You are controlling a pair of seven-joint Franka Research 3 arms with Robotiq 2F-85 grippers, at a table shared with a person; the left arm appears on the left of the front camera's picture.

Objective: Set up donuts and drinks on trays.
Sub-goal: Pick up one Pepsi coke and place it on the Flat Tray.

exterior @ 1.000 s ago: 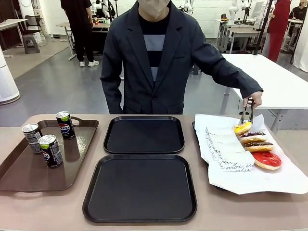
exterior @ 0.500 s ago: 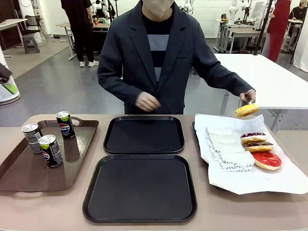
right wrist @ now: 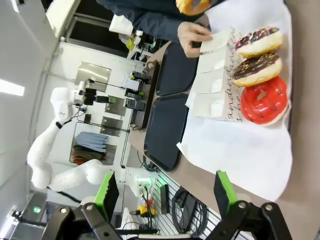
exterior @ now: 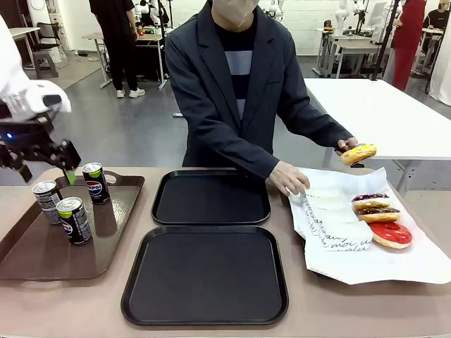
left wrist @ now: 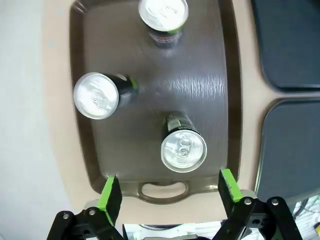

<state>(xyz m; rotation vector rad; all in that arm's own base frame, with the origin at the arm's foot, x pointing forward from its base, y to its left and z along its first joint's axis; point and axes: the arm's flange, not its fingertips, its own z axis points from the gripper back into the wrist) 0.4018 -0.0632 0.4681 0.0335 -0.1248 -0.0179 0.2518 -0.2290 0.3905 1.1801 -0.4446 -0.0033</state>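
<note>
The left gripper (exterior: pixel 48 171) has just swung in at the left edge of the front picture. It now hangs over the brown tray (exterior: pixel 113 239) and the three cans (exterior: pixel 74 220) standing on it, jaws spread wide and empty. Over on the right, the person has lifted the yellow-glazed donut (exterior: pixel 359 153) clear of the white paper (exterior: pixel 394 264), and their other hand (exterior: pixel 289 177) has come down on the paper sleeves (exterior: pixel 331 218). The three donuts (exterior: pixel 379 214) left lie in a row on the paper. Both black trays (exterior: pixel 205 274) in the centre are bare, so I'd say serving is only beginning, and a can pick looks like the next move. The right gripper (right wrist: pixel 165 192) waits wide open, holding nothing. It's a tan tabletop (exterior: pixel 310 310), with a grey floor (exterior: pixel 106 134) behind, white tables (exterior: pixel 380 105) at upper right and another person (exterior: pixel 116 42) standing upper left
</note>
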